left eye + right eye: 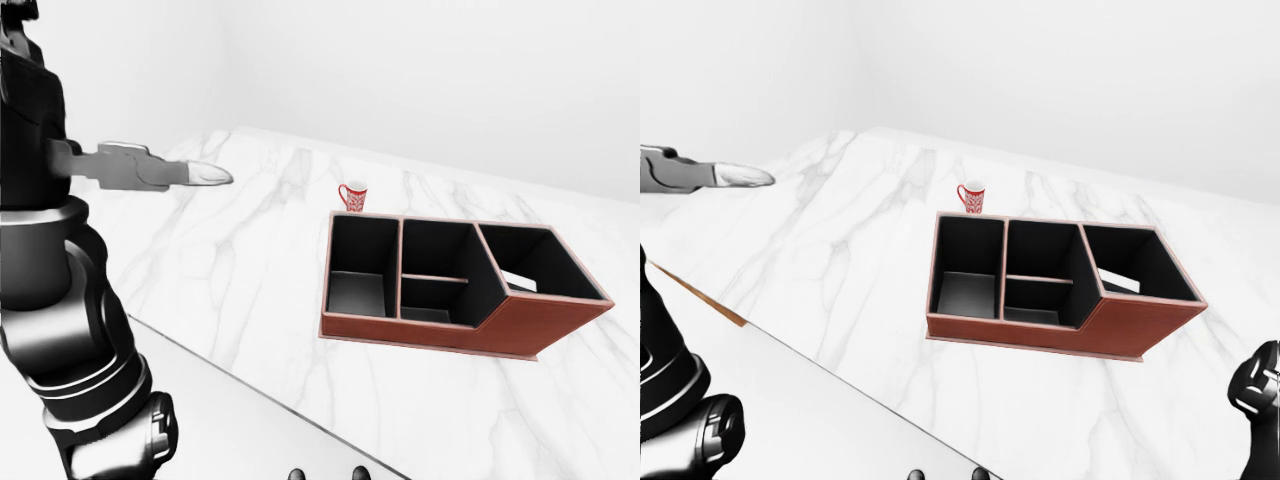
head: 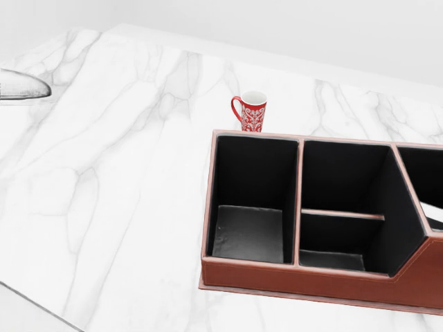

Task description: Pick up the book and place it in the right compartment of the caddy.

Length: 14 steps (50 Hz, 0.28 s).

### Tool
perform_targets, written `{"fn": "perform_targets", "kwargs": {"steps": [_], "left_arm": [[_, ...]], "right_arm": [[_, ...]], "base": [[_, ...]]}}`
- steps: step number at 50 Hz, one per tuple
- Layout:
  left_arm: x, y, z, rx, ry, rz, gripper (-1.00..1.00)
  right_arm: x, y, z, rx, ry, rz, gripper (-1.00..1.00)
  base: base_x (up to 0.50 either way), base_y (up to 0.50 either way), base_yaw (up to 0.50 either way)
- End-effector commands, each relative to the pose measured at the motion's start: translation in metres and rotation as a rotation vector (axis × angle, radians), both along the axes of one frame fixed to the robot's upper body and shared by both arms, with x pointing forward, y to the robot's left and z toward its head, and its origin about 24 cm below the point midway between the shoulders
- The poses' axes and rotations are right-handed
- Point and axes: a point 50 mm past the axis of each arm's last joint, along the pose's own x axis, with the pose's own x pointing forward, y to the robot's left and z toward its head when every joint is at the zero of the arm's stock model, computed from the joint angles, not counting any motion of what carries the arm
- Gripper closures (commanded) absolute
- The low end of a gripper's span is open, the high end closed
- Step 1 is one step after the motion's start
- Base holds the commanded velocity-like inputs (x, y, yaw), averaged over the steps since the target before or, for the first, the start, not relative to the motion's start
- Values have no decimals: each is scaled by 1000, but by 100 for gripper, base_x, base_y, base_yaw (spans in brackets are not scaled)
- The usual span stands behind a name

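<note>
The brown caddy (image 1: 520, 330) with black compartments lies on the white marble table (image 1: 230, 270), at the right of the left-eye view. A white flat thing (image 1: 518, 278), which looks like the book, lies inside the caddy's right compartment and is mostly hidden by the wall. My left hand (image 1: 205, 175) is held out over the table at the upper left, far from the caddy, with fingers straight, open and empty. A dark part of my right hand (image 1: 1255, 385) shows at the right edge of the right-eye view; its fingers are hidden.
A red-and-white patterned mug (image 2: 252, 111) stands upright just beyond the caddy's left compartment. The table's near edge (image 1: 260, 395) runs diagonally across the bottom left. My left arm (image 1: 60, 330) fills the left side of the left-eye view.
</note>
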Motion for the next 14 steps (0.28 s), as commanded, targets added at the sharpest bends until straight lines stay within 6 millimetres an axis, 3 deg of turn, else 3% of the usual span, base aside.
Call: {"fn": "perform_targets", "kwargs": {"steps": [1,7,14], "left_arm": [[-65,-2,58,72,-371,-64,-100],[-86,-3,69,95,-463,-90,-100],[-96,0,80,95,-509,-109,-100]], "right_arm": [[-72,52,83,-249,-367,78,-100],[-109,80,107,-360,-518,140,-100],[-140,109,123,-458,-648,206,-100]], "base": [[0,0,0],[0,0,0],[0,0,0]]}}
